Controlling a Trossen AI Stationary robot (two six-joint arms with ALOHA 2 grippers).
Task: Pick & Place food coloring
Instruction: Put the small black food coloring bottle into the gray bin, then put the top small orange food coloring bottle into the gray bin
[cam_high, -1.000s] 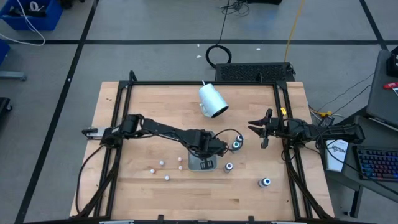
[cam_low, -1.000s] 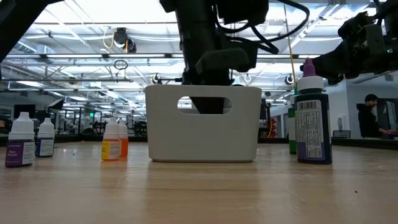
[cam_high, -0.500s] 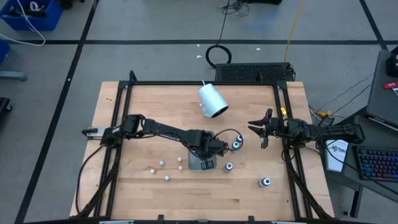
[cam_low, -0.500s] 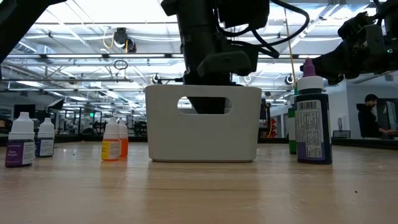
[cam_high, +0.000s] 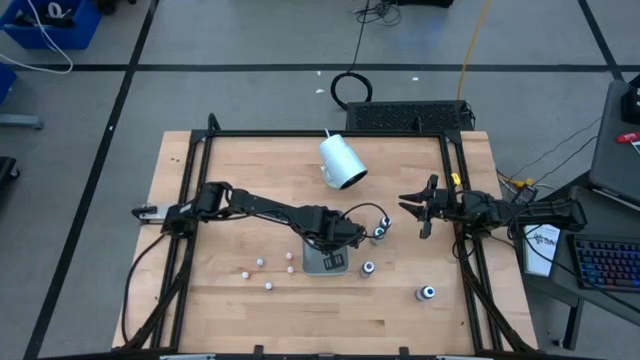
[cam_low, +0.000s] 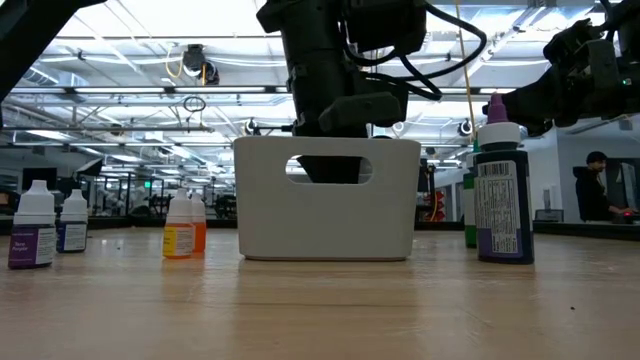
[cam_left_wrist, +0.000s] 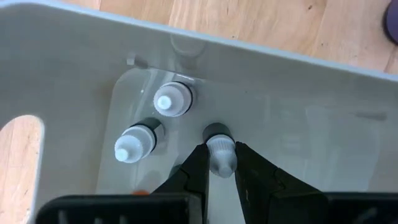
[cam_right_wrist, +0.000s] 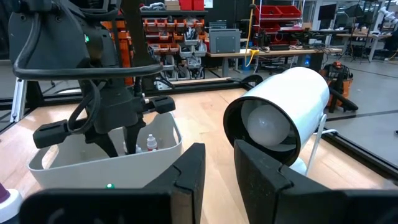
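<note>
My left gripper (cam_left_wrist: 219, 152) reaches down into the white tray (cam_high: 316, 267) and is shut on a food coloring bottle (cam_left_wrist: 219, 144), dark with a pale cap. Two more bottles (cam_left_wrist: 172, 101) (cam_left_wrist: 134, 144) stand upright on the tray floor. Several small whitish bottles (cam_high: 266, 270) stand on the table left of the tray. Four dark bottles stand outside the tray (cam_high: 381, 233) (cam_high: 368, 268) (cam_high: 427, 293). My right gripper (cam_high: 412, 208) waits open near the table's right edge, touching nothing. My left gripper pinches the bottle's pale cap (cam_left_wrist: 221, 160) between its two fingers (cam_left_wrist: 194, 167), coming from above and pointing down. The bottle stands upright inside the tray, next to the two others. Whether its base rests on the tray floor is hidden by the cap and fingers.
A large white lamp stands toward the far edge. A black frame (cam_high: 190, 200) rims the table. A tall dark bottle (cam_low: 500, 190) stands right of the tray (cam_low: 325, 225) in the low view, small bottles (cam_low: 35, 228) (cam_low: 180, 228) to its left.
My left gripper has shifted slightly toward the table's left while staying down inside the tray. The right arm has kept still.
</note>
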